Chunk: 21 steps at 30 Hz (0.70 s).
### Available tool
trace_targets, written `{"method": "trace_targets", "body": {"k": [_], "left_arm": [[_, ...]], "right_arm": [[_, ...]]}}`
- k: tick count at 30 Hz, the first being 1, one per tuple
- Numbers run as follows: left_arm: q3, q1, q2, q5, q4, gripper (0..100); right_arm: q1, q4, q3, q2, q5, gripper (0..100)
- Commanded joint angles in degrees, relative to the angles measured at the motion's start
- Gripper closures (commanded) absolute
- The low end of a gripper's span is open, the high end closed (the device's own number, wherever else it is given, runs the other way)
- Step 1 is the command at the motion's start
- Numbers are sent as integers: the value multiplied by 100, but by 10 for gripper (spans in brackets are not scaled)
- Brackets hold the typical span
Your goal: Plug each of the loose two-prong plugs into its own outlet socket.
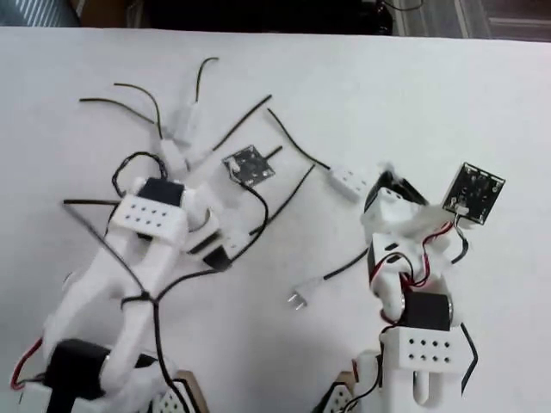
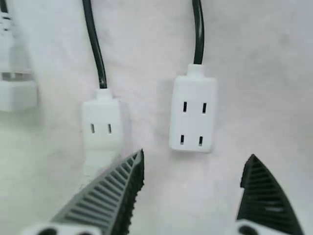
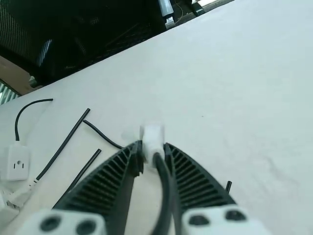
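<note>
While its jaws stand wide apart, the left gripper (image 2: 195, 164) hangs empty over the white table (image 2: 274, 73). Just ahead of its tips lie two white sockets, side by side but not touching. One is a double-outlet socket (image 2: 101, 129), its near outlet hidden under a white plug. The other is a double-outlet socket (image 2: 192, 113). Each trails a black cord (image 2: 93, 44) that runs out of frame. Another white piece (image 2: 14, 90) is cut off at the edge and cannot be identified.

The right gripper (image 3: 152, 147) is clamped on a small white connector (image 3: 151, 133), and a dark cable (image 3: 161, 191) runs back between its fingers. The fingers cover most of the connector, so whether it is a plug or a socket cannot be told.

Seen from the high view, a loose two-prong plug (image 1: 297, 298) lies on the table near the right arm (image 1: 413, 284), prongs bare and well apart from every socket. Its lead runs up to that arm, where the far end is hidden.
</note>
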Motion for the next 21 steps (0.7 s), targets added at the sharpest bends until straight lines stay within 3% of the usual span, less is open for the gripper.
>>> {"method": "trace_targets", "body": {"k": [1, 6, 10, 17, 21], "left_arm": [[-167, -31, -567, -35, 62, 683], [0, -22, -593, -44, 176, 683], [273, -110, -778, -53, 88, 684], [1108, -1218, -2818, 26, 105, 683], [1758, -2123, -4163, 475, 105, 683]], "right_arm": [[-22, -136, -97, -92, 35, 981], [-40, -136, -97, -92, 44, 981], [-637, -66, -70, -66, 624, 981], [-2404, 593, -105, -40, 1424, 981], [-3143, 655, -105, -40, 1732, 981]]}}
